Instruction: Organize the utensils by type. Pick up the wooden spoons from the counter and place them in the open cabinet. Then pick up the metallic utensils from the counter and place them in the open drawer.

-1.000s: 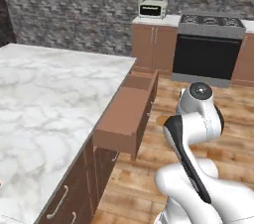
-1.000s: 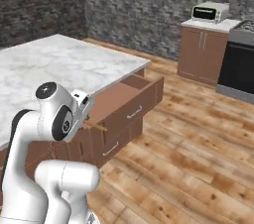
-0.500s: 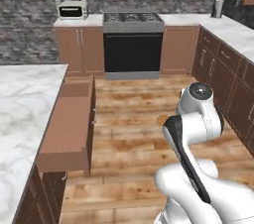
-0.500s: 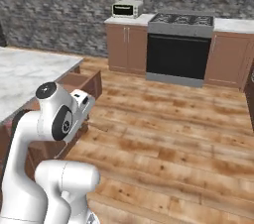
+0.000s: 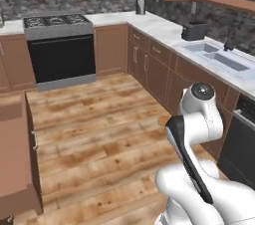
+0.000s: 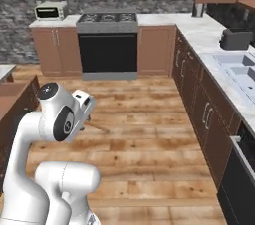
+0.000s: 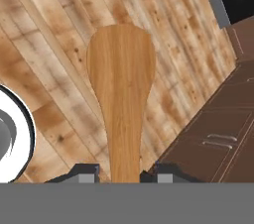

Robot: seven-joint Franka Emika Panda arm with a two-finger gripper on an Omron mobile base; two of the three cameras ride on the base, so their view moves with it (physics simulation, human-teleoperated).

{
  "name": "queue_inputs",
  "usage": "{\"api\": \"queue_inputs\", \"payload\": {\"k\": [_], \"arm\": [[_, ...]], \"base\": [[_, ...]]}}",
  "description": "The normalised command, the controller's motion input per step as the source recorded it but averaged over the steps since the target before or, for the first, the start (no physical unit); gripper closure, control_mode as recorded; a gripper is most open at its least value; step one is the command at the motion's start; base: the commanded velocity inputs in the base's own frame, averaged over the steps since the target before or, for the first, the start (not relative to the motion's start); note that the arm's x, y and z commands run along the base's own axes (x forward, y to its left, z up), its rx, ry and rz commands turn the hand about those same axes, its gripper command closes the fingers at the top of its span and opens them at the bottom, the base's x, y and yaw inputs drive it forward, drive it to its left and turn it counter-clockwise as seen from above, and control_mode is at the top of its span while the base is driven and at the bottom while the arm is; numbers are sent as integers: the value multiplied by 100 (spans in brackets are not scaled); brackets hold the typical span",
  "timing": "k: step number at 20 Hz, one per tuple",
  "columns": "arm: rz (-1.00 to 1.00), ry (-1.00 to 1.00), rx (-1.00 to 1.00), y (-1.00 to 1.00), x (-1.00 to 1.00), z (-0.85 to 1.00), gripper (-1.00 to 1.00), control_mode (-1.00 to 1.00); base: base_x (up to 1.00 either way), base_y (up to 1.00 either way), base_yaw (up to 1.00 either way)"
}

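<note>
**Ana:** Wooden plank floor (image 5: 99, 134) takes up most of the room, with brown cupboards along the walls, a black oven with a grey hob (image 6: 108, 40) at the back, and a white marble desk (image 5: 164, 30) running down the right side to a pale sink (image 5: 214, 57).

**Ben:** What sits on that desk?

**Ana:** A dark toaster (image 6: 236, 39) beside the sink, a tall grey canister (image 5: 141, 5) in the far corner, and a small silver toaster oven (image 6: 49, 11) on the stretch left of the hob. The sink basin looks bare, as far as I can tell.

**Ben:** And the drawer?

**Ana:** The wide reddish-brown open drawer (image 5: 15, 164) juts out at the left edge of the left base view. Its flat bottom, the part that shows, carries nothing (the rest runs off the picture).

**Ben:** The spoon?

**Ana:** The large golden-brown wooden spoon (image 7: 121, 94) is held above the floor. In the hand view its handle runs down between the two dark fingers (image 7: 85, 172), which press on it from either side, and its broad bowl points away from the hand. In the right base view the bowl end sticks out past the white arm's gripper (image 6: 88, 114).

**Ben:** Near any cupboard?

**Ana:** Brown drawer fronts with silver handles (image 7: 218, 141) lie off to the right in the hand view, apart from the spoon.
</note>
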Motion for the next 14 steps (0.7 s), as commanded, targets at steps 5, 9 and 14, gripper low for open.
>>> {"api": "queue_inputs", "payload": {"k": [5, 9, 14], "arm": [[0, 0, 0, 0, 0, 0, 100, 100], [0, 0, 0, 0, 0, 0, 100, 100], [0, 0, 0, 0, 0, 0, 100, 100]], "base": [[34, 0, -46], [50, 2, -44], [63, 0, -41]]}}
